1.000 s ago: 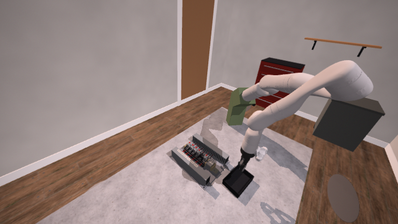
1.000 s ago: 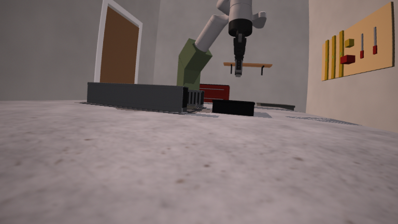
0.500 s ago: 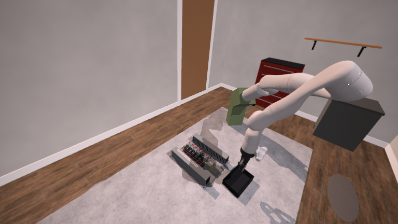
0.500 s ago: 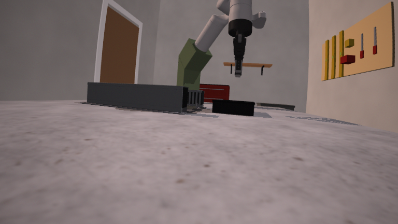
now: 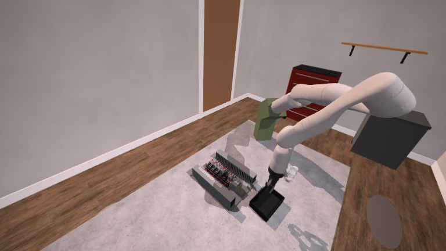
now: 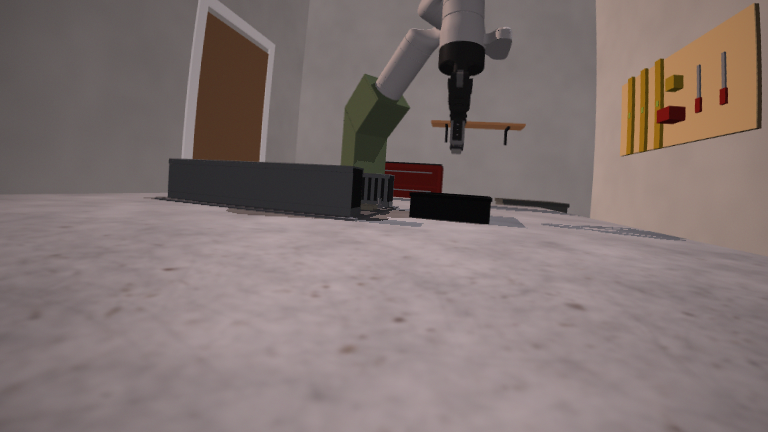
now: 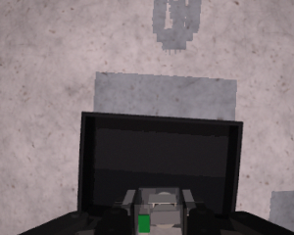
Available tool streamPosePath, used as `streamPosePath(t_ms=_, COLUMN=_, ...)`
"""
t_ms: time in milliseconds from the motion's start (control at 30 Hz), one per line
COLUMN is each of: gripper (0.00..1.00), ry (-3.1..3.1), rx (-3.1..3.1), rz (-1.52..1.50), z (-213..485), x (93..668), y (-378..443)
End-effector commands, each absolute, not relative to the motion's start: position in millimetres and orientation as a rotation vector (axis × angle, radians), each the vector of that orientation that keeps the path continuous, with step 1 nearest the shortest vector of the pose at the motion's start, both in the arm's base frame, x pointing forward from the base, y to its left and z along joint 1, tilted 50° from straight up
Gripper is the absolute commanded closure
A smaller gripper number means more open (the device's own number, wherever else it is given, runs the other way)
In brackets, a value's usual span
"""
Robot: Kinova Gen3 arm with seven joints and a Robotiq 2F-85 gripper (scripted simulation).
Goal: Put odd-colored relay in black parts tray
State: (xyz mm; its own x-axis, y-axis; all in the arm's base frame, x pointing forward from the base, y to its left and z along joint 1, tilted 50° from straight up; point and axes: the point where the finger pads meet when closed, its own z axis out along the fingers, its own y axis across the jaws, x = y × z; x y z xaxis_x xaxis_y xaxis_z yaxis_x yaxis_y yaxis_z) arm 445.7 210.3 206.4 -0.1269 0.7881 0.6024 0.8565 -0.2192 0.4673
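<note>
My gripper [image 7: 159,203] is shut on a small clear relay with a green button [image 7: 145,223]. It hangs above the black parts tray [image 7: 161,160], over the tray's near edge in the wrist view. In the exterior view the gripper [image 6: 456,144] holds the relay well above the tray [image 6: 450,207]. In the top view the gripper [image 5: 269,187] is over the tray [image 5: 266,202]. The socket block [image 5: 222,177] with several red-buttoned relays stands just left of the tray.
A green box [image 5: 265,119] and a red drawer cabinet [image 5: 310,85] stand behind the arm. A dark grey box [image 5: 389,137] is at the right. The small whitish thing beside the arm is part of its wrist.
</note>
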Motion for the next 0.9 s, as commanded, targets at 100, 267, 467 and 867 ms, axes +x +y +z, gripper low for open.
streamPosePath(t_ms=100, gripper=1.00, ry=-1.913, rx=-2.011, rz=-1.286, z=200, x=452, y=219)
streamPosePath(t_ms=267, gripper=1.00, ry=-1.913, rx=-2.011, rz=-1.286, z=195, x=456, y=223)
streamPosePath(t_ms=467, gripper=1.00, ry=-1.913, rx=-2.011, rz=-1.286, z=188, x=461, y=230)
streamPosePath(t_ms=867, gripper=1.00, ry=-1.913, rx=-2.011, rz=-1.286, z=171, x=474, y=244)
